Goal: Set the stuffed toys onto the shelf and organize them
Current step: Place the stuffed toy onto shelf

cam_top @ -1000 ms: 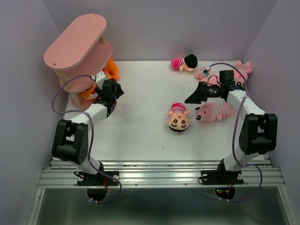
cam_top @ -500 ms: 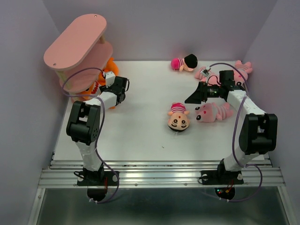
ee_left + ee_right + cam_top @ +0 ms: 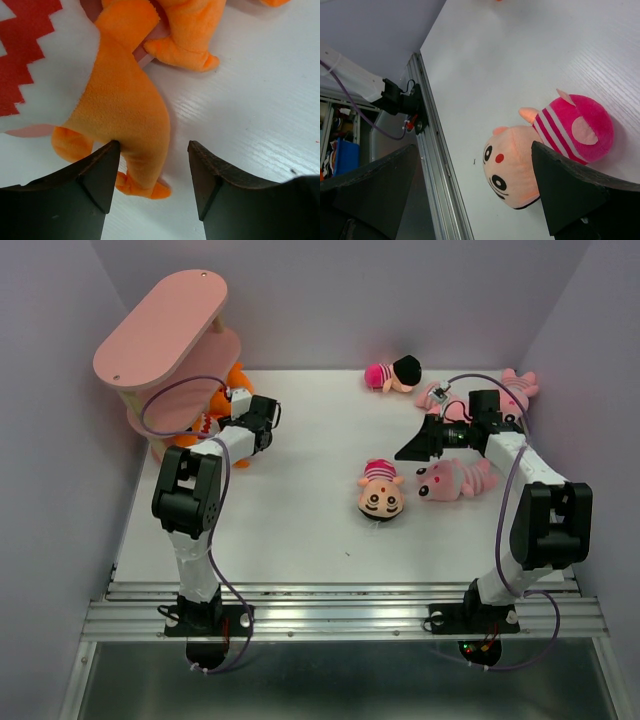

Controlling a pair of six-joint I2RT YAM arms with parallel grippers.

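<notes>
The pink three-tier shelf [image 3: 160, 335] stands at the back left. Two orange toothy toys [image 3: 212, 405] lie at its foot. My left gripper [image 3: 232, 425] is open over them. In the left wrist view my left gripper [image 3: 154, 170] straddles one orange toy's leg [image 3: 135, 125], which touches the left finger [image 3: 97, 175]; a second orange toy [image 3: 185, 35] lies behind. My right gripper [image 3: 410, 448] is open and empty above the table. A peach-faced doll [image 3: 380, 495] lies below it and also shows in the right wrist view [image 3: 520, 165].
Another doll [image 3: 392, 373] lies at the back. Pink striped animals lie at the right [image 3: 455, 480] and back right [image 3: 510, 390]. Purple walls close in the table. The metal rail [image 3: 432, 150] runs along the near edge.
My left arm has swung its wrist toward the back and right, and its gripper now sits at the orange toys by the shelf. The right arm has not moved.
</notes>
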